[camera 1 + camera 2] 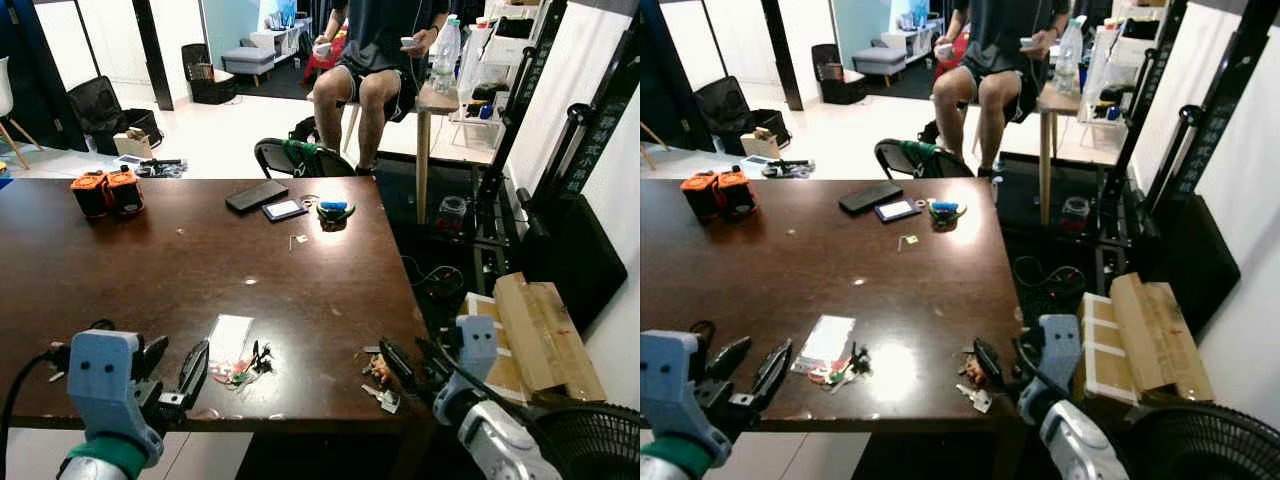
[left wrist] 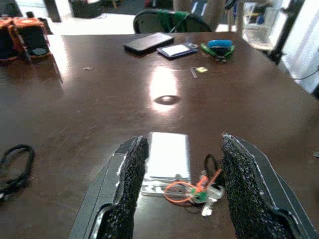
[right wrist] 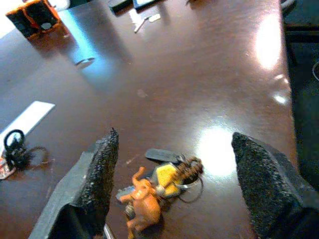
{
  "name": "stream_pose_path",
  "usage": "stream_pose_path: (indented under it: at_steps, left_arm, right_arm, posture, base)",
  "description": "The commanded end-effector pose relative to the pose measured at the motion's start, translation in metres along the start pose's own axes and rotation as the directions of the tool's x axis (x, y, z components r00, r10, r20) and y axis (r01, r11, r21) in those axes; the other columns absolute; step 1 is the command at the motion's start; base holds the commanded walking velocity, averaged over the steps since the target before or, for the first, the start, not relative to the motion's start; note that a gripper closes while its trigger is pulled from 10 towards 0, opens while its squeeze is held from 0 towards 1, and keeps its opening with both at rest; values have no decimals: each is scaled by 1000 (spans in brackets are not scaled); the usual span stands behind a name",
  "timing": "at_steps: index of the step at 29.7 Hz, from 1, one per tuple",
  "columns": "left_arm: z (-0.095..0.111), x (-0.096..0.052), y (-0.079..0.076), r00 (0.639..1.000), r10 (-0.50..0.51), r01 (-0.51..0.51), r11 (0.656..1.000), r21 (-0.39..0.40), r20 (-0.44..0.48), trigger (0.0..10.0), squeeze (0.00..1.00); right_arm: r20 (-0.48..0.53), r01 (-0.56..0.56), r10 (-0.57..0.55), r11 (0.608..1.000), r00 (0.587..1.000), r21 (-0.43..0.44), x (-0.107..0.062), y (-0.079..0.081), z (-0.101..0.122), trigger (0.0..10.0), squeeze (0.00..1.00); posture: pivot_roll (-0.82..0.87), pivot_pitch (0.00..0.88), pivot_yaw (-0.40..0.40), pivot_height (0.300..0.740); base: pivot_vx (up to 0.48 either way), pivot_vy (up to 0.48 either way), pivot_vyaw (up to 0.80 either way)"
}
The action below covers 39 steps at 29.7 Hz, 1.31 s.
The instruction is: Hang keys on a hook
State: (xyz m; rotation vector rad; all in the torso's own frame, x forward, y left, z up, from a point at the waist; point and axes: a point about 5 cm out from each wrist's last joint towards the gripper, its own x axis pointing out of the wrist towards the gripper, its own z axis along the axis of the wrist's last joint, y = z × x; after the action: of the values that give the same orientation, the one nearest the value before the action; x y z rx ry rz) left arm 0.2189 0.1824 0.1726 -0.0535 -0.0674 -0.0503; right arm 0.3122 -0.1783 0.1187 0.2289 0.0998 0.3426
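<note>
Both grippers are at the near edge of the dark brown wooden table [image 1: 200, 270], fingers spread wide and grasping nothing. Left gripper [image 2: 182, 191] faces the orange-and-green key bunch [image 2: 192, 191] beside a white card [image 2: 167, 159]. Right gripper [image 3: 174, 186], at five o'clock, frames the keys with an orange animal charm [image 3: 149, 191].
</note>
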Motion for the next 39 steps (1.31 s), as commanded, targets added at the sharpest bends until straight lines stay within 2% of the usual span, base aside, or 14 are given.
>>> stream_pose_path:
  at_steps: [1,5,11,14,20,26,29,30,32,33,35,38,39]
  left_arm:
    - [-8,0,5,998,45,-44,999,22,-39,10000,0]
    - [-11,3,5,997,68,-67,997,25,-36,10000,0]
    - [-13,2,-4,998,10,-12,999,-39,-55,10000,0]
    - [-14,1,-6,997,-15,9,998,-69,-77,10000,0]
    - [-18,-2,-12,991,-78,71,995,-65,-113,10000,0]
    - [-24,-3,-22,977,-149,140,988,-65,-154,10000,0]
    - [-25,-4,-23,974,-164,156,986,-64,-157,10000,0]
    - [-24,-4,-23,973,-167,158,985,-65,-158,10000,0]
    - [-24,-4,-23,973,-168,159,985,-67,-159,10000,0]
    - [-24,-5,-23,973,-169,161,985,-66,-159,10000,0]
    - [-23,-5,-23,972,-171,163,984,-65,-159,10000,0]
    - [-23,-5,-23,972,-173,164,984,-64,-159,10000,0]
    - [-23,-5,-23,972,-175,167,984,-64,-159,10000,0]
  right_arm:
    - [-14,-15,15,1000,1000,8,3,4,-2,10000,1000]
    - [-13,-30,30,1000,999,5,7,10,-2,10000,1000]
    - [-50,-75,76,997,996,30,12,22,-7,10000,1000]
    - [-63,-76,79,996,995,50,12,23,-9,10000,1000]
    - [-102,-95,100,994,990,53,13,24,-11,10000,1000]
    - [-197,-114,114,993,974,12,10,21,-19,10000,1000]
    - [-212,-124,122,992,969,4,10,21,-21,10000,1000]
    - [-216,-130,124,991,968,-13,9,20,-20,10000,596]
    - [-219,-133,124,991,968,-26,9,19,-19,10000,596]
    - [-216,-145,124,986,969,-80,9,18,-17,10000,0]
    - [-211,-166,131,973,969,-160,8,17,-14,10000,0]
    - [-213,-180,138,965,967,-193,8,16,-12,10000,0]
    - [-227,-205,145,942,963,-266,7,15,-11,10000,0]
  posture:
    - [-106,27,103,740]
    - [-113,33,104,740]
    - [-98,44,103,740]
    - [-98,44,103,740]
    - [-100,51,108,740]
    - [-101,52,111,740]
    - [-101,52,111,740]
    - [-101,52,111,740]
    - [-101,52,111,740]
    - [-101,52,111,740]
    - [-101,52,111,740]
    - [-101,52,111,740]
    - [-101,52,111,740]
  base:
    - [0,0,0]
    - [0,0,0]
    - [0,0,0]
    - [0,0,0]
    - [0,0,0]
    - [0,0,0]
    - [0,0,0]
    - [0,0,0]
    - [0,0,0]
    - [0,0,0]
    - [0,0,0]
    - [0,0,0]
    - [0,0,0]
